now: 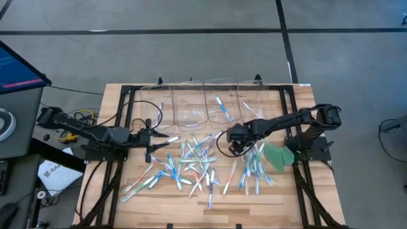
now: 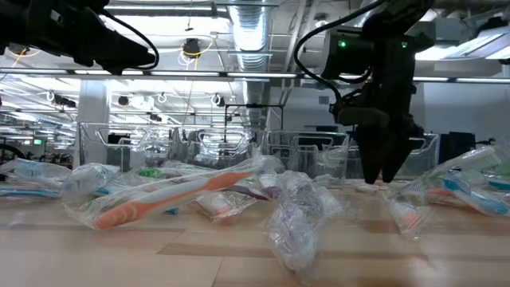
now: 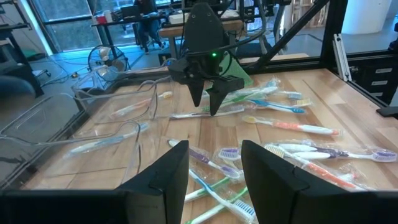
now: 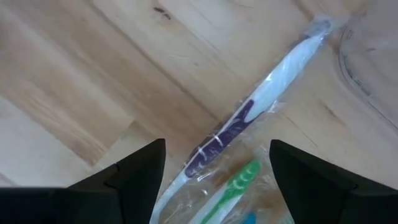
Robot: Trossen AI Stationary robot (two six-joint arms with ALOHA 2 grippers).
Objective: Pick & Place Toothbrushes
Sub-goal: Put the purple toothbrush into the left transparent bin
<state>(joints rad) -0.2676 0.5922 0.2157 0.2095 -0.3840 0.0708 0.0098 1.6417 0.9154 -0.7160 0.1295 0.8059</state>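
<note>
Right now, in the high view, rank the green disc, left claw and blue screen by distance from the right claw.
1. Green disc, just beside the right claw.
2. Left claw, across the toothbrushes.
3. Blue screen, picture's far left.

Matt wood table (image 1: pixel 292 191); glossy plastic-wrapped toothbrushes (image 1: pixel 197 164); clear plastic bins (image 1: pixel 191 102).

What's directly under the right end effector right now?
Under the open right end effector a wrapped purple-and-white toothbrush lies on the bare wooden table, a green one beside it. Their lower ends are cut off by the picture's bottom edge.
</note>
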